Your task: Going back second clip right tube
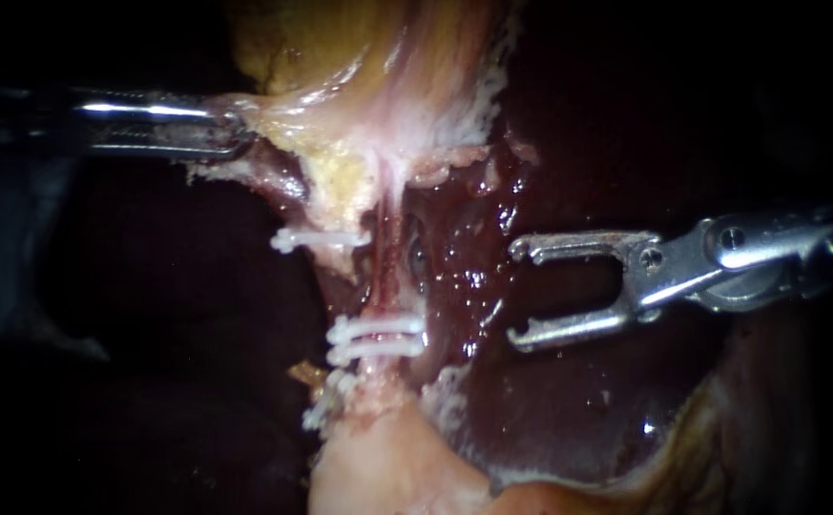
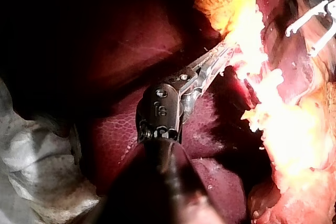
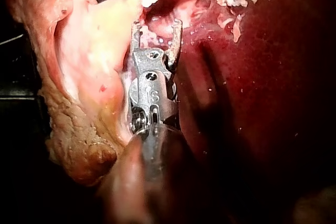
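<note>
- The left instrument — the tips of its jaws sink out of sight in the pale tissue they grip.
- The right instrument — shaft cut off at the edge.
- The tube disappears beneath a pale lump below the two lower clips.

Little here can be read as a text, label or number. The only marks are small stamped ones on the wrist housings of the left instrument and the right instrument, and these read 'IS'.
</note>
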`<state>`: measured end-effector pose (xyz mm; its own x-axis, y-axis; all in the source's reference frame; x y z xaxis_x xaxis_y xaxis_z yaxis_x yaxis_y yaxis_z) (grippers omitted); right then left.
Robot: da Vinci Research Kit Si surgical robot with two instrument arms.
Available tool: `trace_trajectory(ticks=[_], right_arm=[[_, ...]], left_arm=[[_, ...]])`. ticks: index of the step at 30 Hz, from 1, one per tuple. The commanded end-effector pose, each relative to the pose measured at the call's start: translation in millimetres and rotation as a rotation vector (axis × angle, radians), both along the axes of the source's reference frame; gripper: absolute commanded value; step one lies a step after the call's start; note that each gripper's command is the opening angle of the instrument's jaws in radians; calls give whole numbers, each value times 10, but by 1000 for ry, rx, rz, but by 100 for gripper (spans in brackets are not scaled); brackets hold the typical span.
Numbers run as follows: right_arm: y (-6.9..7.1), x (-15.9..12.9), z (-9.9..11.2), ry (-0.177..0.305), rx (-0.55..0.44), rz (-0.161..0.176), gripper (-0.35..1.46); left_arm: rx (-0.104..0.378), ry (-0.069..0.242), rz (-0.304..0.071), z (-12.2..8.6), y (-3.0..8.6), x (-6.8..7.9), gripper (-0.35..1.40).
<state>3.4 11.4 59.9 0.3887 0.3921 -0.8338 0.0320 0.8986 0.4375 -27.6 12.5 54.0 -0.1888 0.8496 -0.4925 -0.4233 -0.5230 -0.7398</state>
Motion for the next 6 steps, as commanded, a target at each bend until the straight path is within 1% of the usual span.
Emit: trace_trajectory(ticks=[1,6], right_arm=[[0,0,0,0,0,0,50],[0,1,0,0,0,0,50]], left_arm=[[0,1,0,0,0,0,-35],[0,1,0,-1,0,1,-35]])
